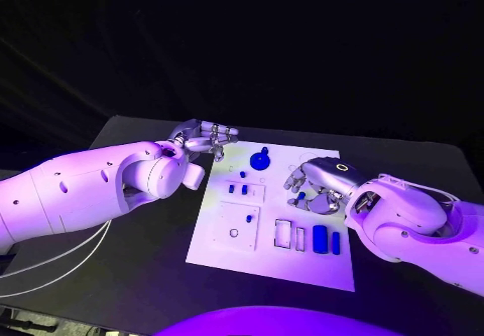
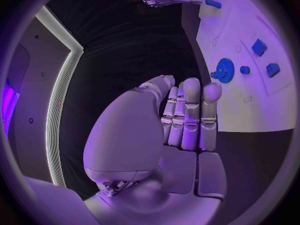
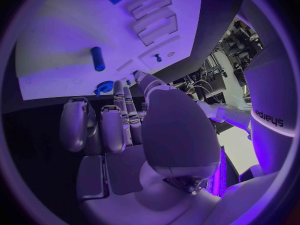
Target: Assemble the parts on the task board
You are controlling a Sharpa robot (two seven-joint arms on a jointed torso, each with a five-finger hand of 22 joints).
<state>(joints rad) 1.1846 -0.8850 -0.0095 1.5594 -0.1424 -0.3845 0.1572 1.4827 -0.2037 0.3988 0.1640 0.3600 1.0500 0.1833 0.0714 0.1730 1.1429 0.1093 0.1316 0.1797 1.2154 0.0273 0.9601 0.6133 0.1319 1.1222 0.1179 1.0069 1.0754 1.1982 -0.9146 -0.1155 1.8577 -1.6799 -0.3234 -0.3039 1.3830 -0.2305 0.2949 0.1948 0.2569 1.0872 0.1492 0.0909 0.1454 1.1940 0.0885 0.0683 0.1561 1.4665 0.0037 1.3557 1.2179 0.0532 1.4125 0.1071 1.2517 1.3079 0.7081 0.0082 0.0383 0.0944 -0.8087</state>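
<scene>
The white task board (image 1: 264, 262) lies in the middle of the black table. A blue gear (image 1: 260, 161) sits at its far end, with a small blue knob (image 2: 245, 70) beside the gear (image 2: 224, 70). Two small blue blocks (image 1: 238, 188) stand nearer the middle. Two long blue parts (image 1: 324, 240) lie by the rectangular slots (image 1: 289, 234). My left hand (image 1: 202, 136) hovers off the board's far left corner, its fingers (image 2: 190, 115) straight and holding nothing. My right hand (image 1: 317, 185) hangs over the board's right side, empty, its fingertips (image 3: 122, 92) near a blue cylinder (image 3: 97, 58).
Black table (image 1: 131, 280) surrounds the board on all sides. A small blue peg (image 1: 248, 218) stands in a raised square on the board's left half. My left forearm (image 1: 91, 189) crosses the table's left side, with white cables under it.
</scene>
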